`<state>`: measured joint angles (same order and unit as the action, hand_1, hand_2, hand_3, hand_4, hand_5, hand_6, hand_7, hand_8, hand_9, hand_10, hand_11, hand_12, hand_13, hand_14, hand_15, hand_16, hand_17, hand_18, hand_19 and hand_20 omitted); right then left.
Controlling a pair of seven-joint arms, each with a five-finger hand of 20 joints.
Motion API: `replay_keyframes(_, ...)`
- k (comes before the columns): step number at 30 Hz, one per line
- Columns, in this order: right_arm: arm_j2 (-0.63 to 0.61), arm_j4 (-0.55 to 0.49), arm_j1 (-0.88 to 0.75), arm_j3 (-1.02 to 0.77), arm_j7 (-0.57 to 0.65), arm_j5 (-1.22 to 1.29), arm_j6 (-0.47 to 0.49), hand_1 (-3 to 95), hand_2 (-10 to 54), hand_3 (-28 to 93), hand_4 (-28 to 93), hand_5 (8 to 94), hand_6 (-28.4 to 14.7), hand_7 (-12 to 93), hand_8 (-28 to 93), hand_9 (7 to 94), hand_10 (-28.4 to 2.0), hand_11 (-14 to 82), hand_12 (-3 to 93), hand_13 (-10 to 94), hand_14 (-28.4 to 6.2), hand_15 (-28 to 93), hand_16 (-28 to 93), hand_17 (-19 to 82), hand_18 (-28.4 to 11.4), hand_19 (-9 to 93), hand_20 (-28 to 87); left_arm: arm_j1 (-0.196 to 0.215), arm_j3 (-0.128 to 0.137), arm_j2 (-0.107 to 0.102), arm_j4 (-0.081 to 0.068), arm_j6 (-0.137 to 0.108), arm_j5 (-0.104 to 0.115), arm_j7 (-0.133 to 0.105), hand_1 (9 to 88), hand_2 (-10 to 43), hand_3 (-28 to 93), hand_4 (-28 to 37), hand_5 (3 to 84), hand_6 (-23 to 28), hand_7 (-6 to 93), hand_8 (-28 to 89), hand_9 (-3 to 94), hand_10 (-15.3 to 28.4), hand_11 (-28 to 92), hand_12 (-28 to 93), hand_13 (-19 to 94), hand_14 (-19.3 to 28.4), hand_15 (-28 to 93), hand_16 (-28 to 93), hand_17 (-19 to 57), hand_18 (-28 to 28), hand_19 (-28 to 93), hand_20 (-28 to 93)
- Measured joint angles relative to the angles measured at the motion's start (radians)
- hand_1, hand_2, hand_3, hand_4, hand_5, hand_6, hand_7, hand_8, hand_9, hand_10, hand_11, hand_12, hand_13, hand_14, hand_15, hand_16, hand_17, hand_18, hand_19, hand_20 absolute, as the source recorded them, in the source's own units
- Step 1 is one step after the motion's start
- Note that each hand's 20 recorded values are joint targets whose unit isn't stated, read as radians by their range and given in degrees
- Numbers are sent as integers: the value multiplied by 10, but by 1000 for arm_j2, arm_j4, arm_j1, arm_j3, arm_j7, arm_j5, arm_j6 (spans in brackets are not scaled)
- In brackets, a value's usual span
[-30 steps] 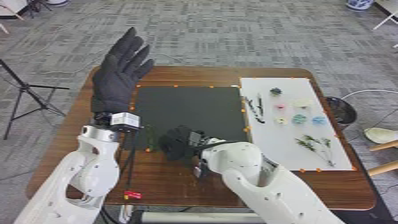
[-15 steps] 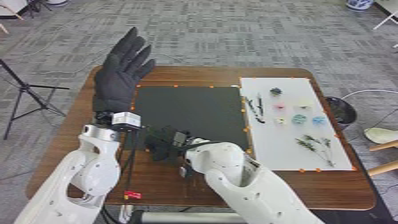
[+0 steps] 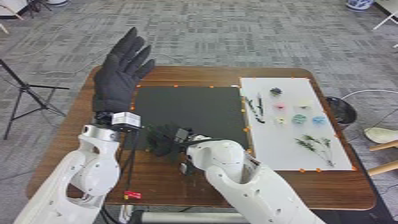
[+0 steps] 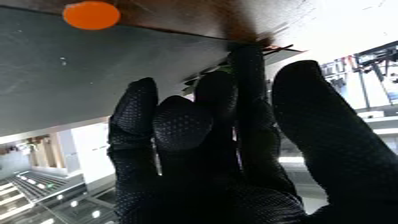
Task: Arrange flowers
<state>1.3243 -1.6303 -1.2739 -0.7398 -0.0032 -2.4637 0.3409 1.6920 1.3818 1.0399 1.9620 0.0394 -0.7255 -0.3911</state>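
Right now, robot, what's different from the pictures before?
My right hand has slid to the left along the near part of the black mat. I can't tell whether it has taken hold of the green sprig by it. My left hand stayed put, and the little flower heads and leafy stems lie as before.

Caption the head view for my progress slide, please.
Right hand at the near edge of the black sheet, left hand raised, flowers and green sprigs on the white sheet.
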Motion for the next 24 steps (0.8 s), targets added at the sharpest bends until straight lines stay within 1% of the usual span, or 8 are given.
replay_keyframes(5, -5, -10, -5, -7, 3, -3, 3, 309, 40, 872, -195, 460, -36, 492, 39, 513, -147, 583, 626, 560, -134, 855, 402, 228, -202, 805, 468, 7, 5, 3, 1, 0, 0, 0, 243, -16, 655, -283, 248, 16, 182, -100, 209, 102, 109, 181, 161, 119, 99, 90, -146, 193, 405, 80)
replay_keyframes(7, -20, -32, -13, -17, 17, -13, 6, 300, 42, 872, -207, 435, -37, 485, -99, 476, -152, 596, 556, 543, -132, 840, 369, 223, -204, 801, 451, 15, 12, 5, 3, 0, 0, 1, 243, -17, 656, -283, 248, 17, 181, -100, 209, 102, 109, 181, 162, 119, 99, 89, -146, 193, 405, 81)
replay_keyframes(9, -45, -78, -31, -42, 50, -34, 25, 285, 35, 868, -221, 420, -33, 491, -183, 453, -154, 610, 476, 533, -128, 829, 347, 220, -204, 801, 441, 26, 21, 7, 6, -1, 0, 3, 243, -17, 656, -283, 248, 16, 181, -99, 209, 102, 109, 181, 161, 119, 99, 89, -146, 193, 406, 81)
replay_keyframes(13, -124, -216, -96, -147, 168, -41, 47, 313, 22, 791, -271, 416, -30, 494, -197, 448, -154, 628, 405, 533, -122, 826, 328, 221, -202, 802, 433, 61, 42, 15, 18, -5, 1, 19, 243, -17, 657, -283, 248, 16, 181, -99, 208, 102, 109, 181, 161, 119, 99, 89, -146, 193, 405, 81)
replay_keyframes(17, -238, -325, -155, -272, 289, 91, -69, 530, -17, 497, -282, 424, -18, 447, -189, 460, -128, 571, 350, 532, -104, 806, 328, 221, -188, 795, 440, 119, 74, 21, 37, -10, 1, 40, 242, -18, 658, -283, 247, 16, 181, -99, 208, 102, 108, 181, 161, 119, 100, 90, -146, 193, 406, 81)
replay_keyframes(19, -297, -359, -188, -349, 305, 133, -144, 639, -10, 209, -227, 439, -9, 382, -151, 481, -107, 497, 335, 518, -92, 789, 345, 208, -162, 772, 463, 152, 88, 24, 46, -15, 1, 45, 241, -18, 659, -283, 247, 17, 182, -99, 207, 102, 108, 182, 161, 119, 100, 90, -147, 193, 406, 81)
replay_keyframes(21, -351, -390, -233, -448, 311, 129, -185, 690, -17, -40, -137, 452, -2, 324, -114, 499, -93, 408, 331, 504, -81, 770, 362, 198, -139, 745, 493, 186, 97, 28, 53, -23, 1, 47, 242, -17, 657, -283, 247, 16, 182, -99, 207, 102, 108, 182, 161, 120, 101, 90, -147, 194, 407, 81)
replay_keyframes(24, -424, -424, -319, -609, 329, 84, -192, 649, -60, -91, -92, 466, -16, 299, -112, 516, -103, 372, 303, 509, -87, 764, 350, 204, -153, 750, 499, 238, 116, 43, 67, -34, 0, 50, 243, -17, 657, -283, 247, 17, 181, -100, 207, 102, 108, 182, 161, 120, 102, 89, -147, 194, 407, 81)
